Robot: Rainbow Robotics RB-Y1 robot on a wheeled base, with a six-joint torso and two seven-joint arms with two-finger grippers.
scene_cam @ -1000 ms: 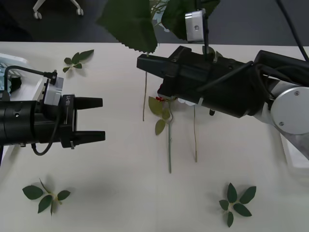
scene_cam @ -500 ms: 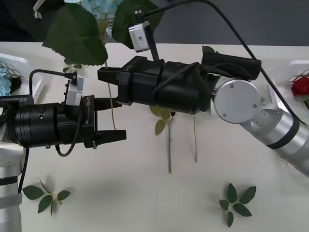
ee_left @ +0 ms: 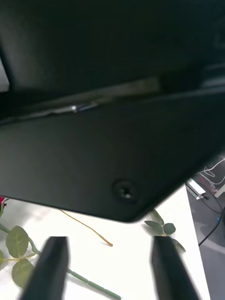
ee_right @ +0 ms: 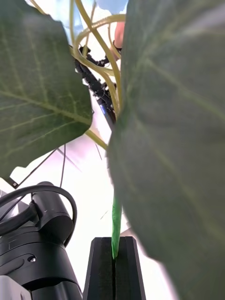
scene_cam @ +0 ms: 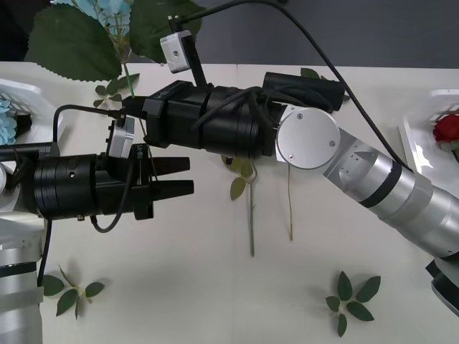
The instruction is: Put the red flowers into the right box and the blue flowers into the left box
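so far: right tool (ee_right: 113, 255) clenched on blue flower (scene_cam: 107, 11) stem, carried high toward left box (scene_cam: 29, 93). left tool (scene_cam: 183, 178) released, empty, hovering over tabletop (scene_cam: 215, 287). one rose (scene_cam: 446, 127) in right box (scene_cam: 423, 154); red-flower stems left on tabletop.

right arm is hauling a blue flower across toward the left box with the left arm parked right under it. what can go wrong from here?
1. Arm clash: the right gripper crosses directly above the open left gripper; the two bodies look nearly touching.
2. Slip: the right gripper pinches only the thin stem of the blue flower, whose big leaves may swing or twist it loose.
3. Snag: the leaves could catch the wall of the left box and leave the flower draped over it.
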